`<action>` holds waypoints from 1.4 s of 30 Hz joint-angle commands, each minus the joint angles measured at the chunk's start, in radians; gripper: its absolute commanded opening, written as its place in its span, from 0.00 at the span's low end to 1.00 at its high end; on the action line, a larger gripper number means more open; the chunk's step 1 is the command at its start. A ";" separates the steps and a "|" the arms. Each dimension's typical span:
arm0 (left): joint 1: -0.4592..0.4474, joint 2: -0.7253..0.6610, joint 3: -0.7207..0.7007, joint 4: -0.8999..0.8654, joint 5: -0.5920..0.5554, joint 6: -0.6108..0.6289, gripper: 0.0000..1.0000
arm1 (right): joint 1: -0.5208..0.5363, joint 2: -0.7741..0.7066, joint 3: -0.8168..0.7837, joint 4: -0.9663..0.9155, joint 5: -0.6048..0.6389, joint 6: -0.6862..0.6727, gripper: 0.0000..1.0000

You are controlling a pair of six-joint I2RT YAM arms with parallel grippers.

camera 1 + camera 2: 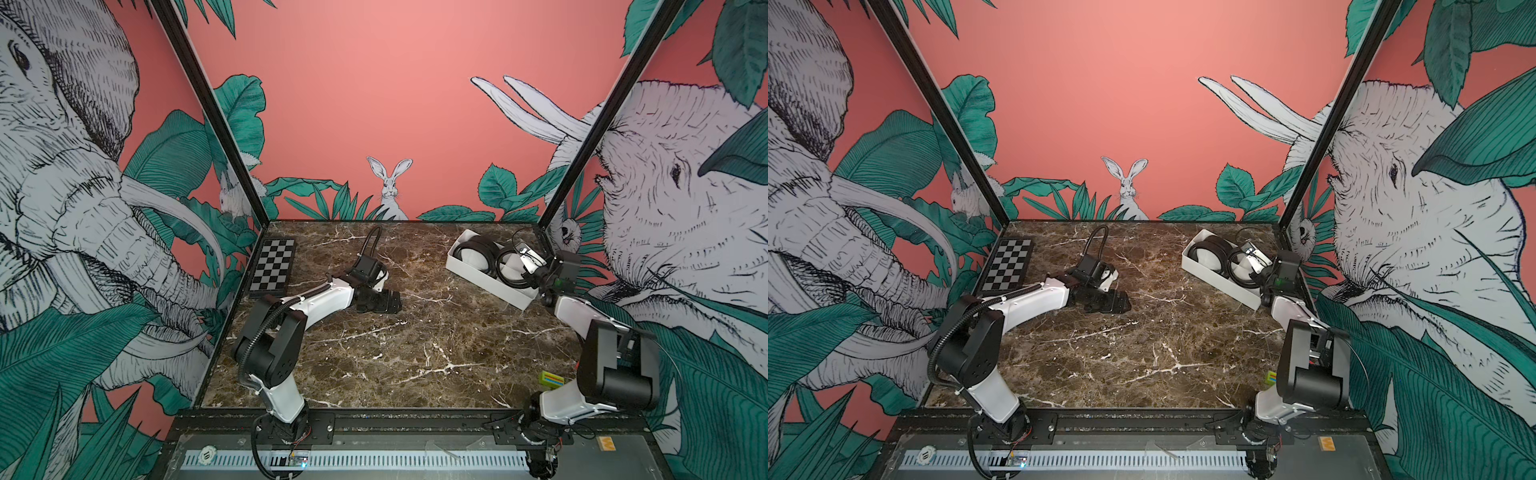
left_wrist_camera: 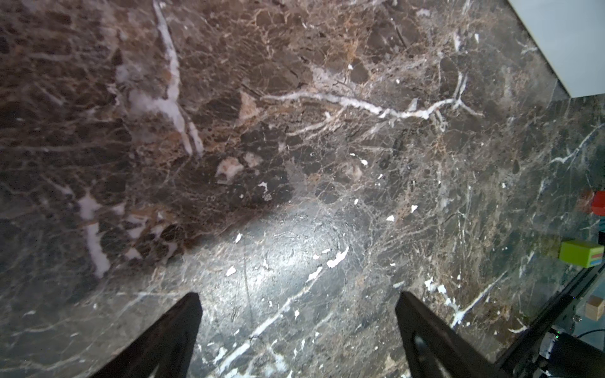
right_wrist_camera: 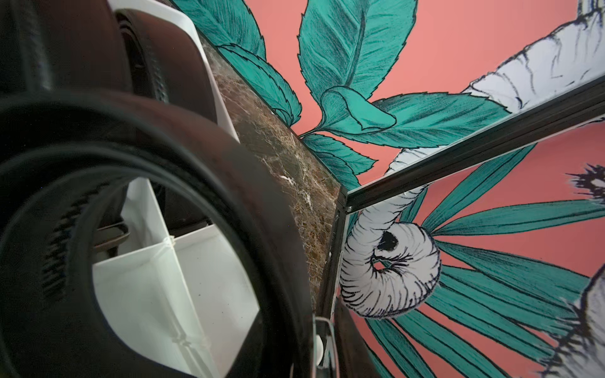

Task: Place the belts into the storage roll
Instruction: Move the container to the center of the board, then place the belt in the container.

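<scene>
In both top views the white, rectangular, compartmented plastic storage roll [image 1: 486, 284] [image 1: 1221, 280] sits far right on the brown marble bench [image 1: 415, 353], with the coiled black strap belts [image 1: 492, 259] inside it. The right arm reaches far and bends over it, right end effector [image 1: 531, 266] at the near coil. The left arm lies low mid-bench.

Left wrist view: the left end effector [image 2: 298, 296] is spread wide over bare marble.

Right wrist view: a belt loop [image 3: 248, 203] hangs over the dividers. The grip is hidden, so I cannot tell its state.

No belt lies loose, so this is likely final seating. Next comes release, then a clean lift.
</scene>
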 commanded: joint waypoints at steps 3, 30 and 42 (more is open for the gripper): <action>0.007 -0.037 -0.018 0.002 -0.008 -0.011 0.96 | 0.054 0.022 -0.005 0.146 0.232 -0.076 0.00; 0.006 -0.092 -0.079 0.045 -0.045 -0.036 0.99 | 0.086 0.051 -0.154 0.193 0.404 0.376 0.00; 0.008 -0.094 -0.089 0.057 -0.048 -0.045 0.99 | 0.065 -0.137 -0.103 0.119 0.481 0.500 0.00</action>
